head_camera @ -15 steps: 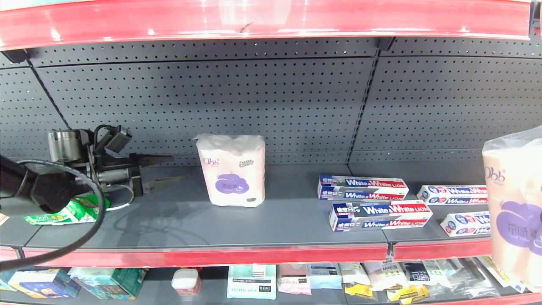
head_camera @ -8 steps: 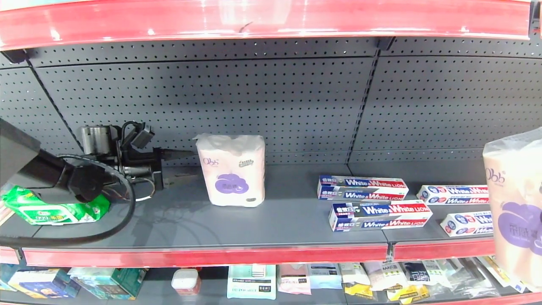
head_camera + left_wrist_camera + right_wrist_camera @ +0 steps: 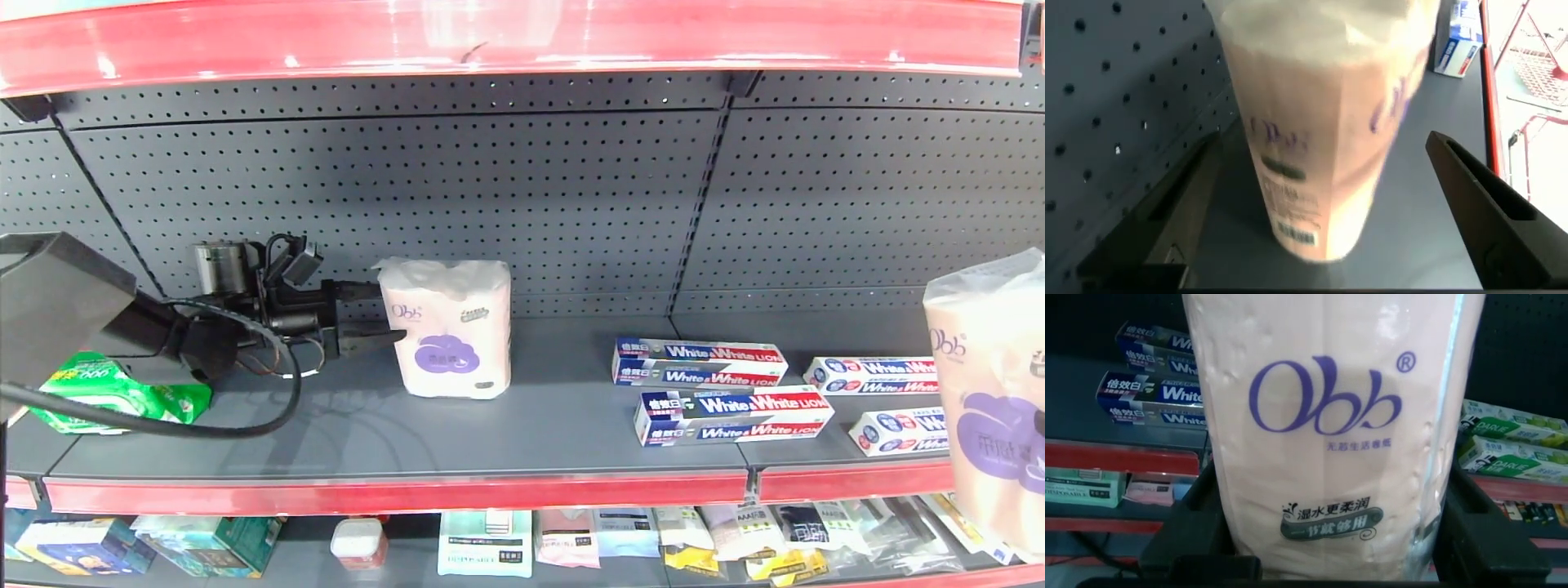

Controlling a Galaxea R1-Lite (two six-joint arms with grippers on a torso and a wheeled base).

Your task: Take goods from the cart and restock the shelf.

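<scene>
Nearest you, at the robot's right, your right pincer [image 3: 1331, 547] was clamped on a tissue pack [image 3: 988, 384]. Its two fingers pressed the wrapper from either side and the pack hung upright in front of the shelf [image 3: 555, 429], clear of the deck. Below the shelf's red front edge, a lower shelf carried small packets and boxes [image 3: 482, 543].

On the deck itself, towards the right, four toothpaste boxes [image 3: 700, 362] lay flat, two nearer the edge and two behind them. At the far left lay a green wipes pack [image 3: 122, 396], partly covered by your left arm.

Farther in, a second tissue pack [image 3: 447, 327] stood upright on the deck, close to the pegboard back [image 3: 490, 188]. Your left pincer [image 3: 392, 310] was level with this pack's left side and spread wide, one finger in front of the pack and the other behind it. The left wrist view showed a gap on both sides, so it had hold of nothing.
</scene>
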